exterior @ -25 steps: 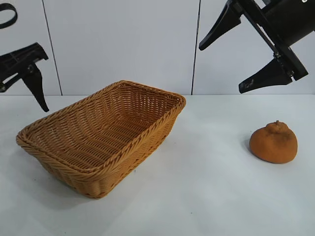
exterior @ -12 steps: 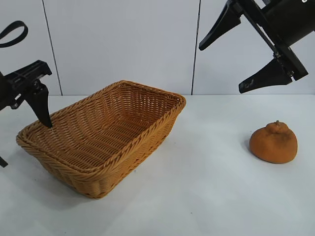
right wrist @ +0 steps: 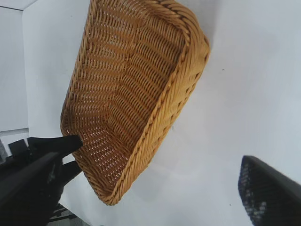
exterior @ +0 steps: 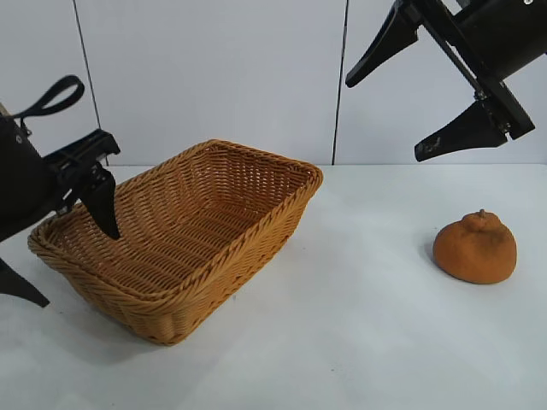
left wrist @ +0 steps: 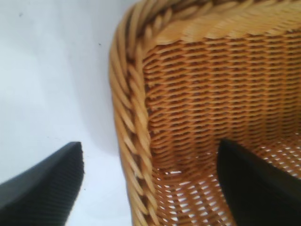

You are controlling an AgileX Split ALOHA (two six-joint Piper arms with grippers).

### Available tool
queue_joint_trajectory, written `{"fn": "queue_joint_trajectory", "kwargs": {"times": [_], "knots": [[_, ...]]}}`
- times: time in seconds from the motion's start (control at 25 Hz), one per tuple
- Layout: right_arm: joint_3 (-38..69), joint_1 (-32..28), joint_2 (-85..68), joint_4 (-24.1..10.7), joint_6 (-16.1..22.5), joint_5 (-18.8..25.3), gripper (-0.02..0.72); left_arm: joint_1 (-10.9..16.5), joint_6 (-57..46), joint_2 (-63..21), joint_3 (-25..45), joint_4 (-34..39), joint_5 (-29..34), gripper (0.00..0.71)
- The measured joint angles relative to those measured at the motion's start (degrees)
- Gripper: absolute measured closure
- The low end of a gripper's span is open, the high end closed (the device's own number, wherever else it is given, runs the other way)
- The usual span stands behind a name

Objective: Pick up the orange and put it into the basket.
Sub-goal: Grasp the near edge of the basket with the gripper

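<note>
The left tool (exterior: 73,256) has its lower finger cut off by the exterior view's edge.

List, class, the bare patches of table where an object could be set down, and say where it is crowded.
Bare table lies between the basket and the orange, and across the front strip nearer the camera. The basket holds nothing. It is crowded at the basket's left end: the open left gripper straddles its rim, one finger inside and one outside. The open right gripper hangs high above the orange.

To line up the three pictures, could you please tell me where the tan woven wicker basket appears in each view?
Exterior: tan woven wicker basket, left of centre on the white table.
Left wrist: its corner fills the right part of the picture.
Right wrist: most of the basket, centre-left.
Shared landmark: the braided rim, straddled by the open left gripper.
</note>
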Motion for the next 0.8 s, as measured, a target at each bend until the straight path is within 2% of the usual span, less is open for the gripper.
{"fn": "queue_joint_trajectory", "kwargs": {"times": [0.16,0.28,0.36,0.56,0.6,0.8], "knots": [[0.0,0.0,0.0,0.0,0.0,0.0,0.010,0.0,0.0,5.1,0.0,-0.6,-5.6,0.154],[0.0,0.0,0.0,0.0,0.0,0.0,0.010,0.0,0.0,6.8,0.0,-1.4,-6.9,0.172],[0.0,0.0,0.0,0.0,0.0,0.0,0.010,0.0,0.0,6.8,0.0,-1.6,-6.9,0.254],[0.0,0.0,0.0,0.0,0.0,0.0,0.010,0.0,-0.3,6.7,-0.1,-2.2,-4.7,0.599],[0.0,0.0,0.0,0.0,0.0,0.0,0.010,0.0,-0.6,6.5,-0.3,-2.5,-4.1,0.625],[0.0,0.0,0.0,0.0,0.0,-0.1,0.010,0.8,0.5,5.1,-1.8,-2.2,-1.4,0.625]]}}
